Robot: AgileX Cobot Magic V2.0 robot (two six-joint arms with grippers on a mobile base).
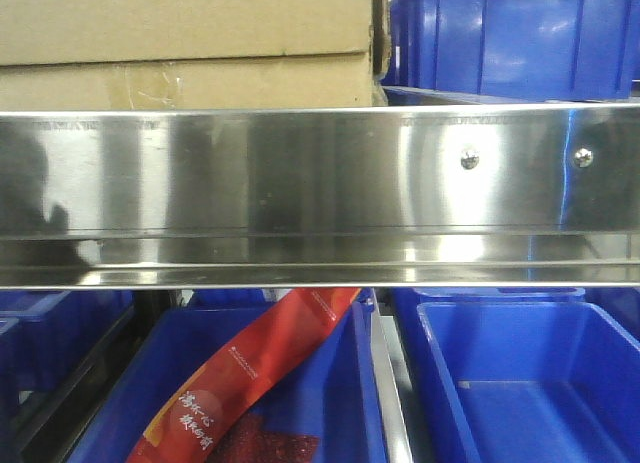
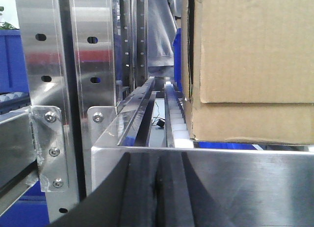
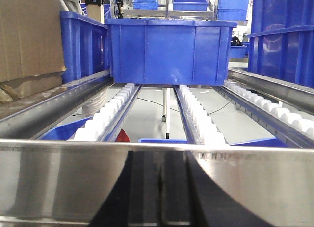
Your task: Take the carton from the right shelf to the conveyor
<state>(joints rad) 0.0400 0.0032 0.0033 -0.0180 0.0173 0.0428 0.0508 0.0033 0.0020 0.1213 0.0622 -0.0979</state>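
The carton sits on the right shelf, just behind the wide mirror-like front rail and toward its left end. Its narrower lower band carries a strip of clear tape. I see no printing on any cardboard face. A blue bin stands just beside it on the right. Two small screw heads show on the rail's right part.

Under the rail, a lower bin holds a red packet lying on a slant. It has white Chinese characters and a line of small print, and both are too blurred for me to read.

From the left wrist view, the carton fills the upper right and sits just to the right of a track of white rollers. Perforated steel uprights stand on the left. Someone in grey clothing is behind the rack.

The left gripper is low in front of the rail. Its dark fingers seem pressed together, with only a thin seam between them. The right gripper looks the same, facing a lane where another blue bin sits across the roller tracks.
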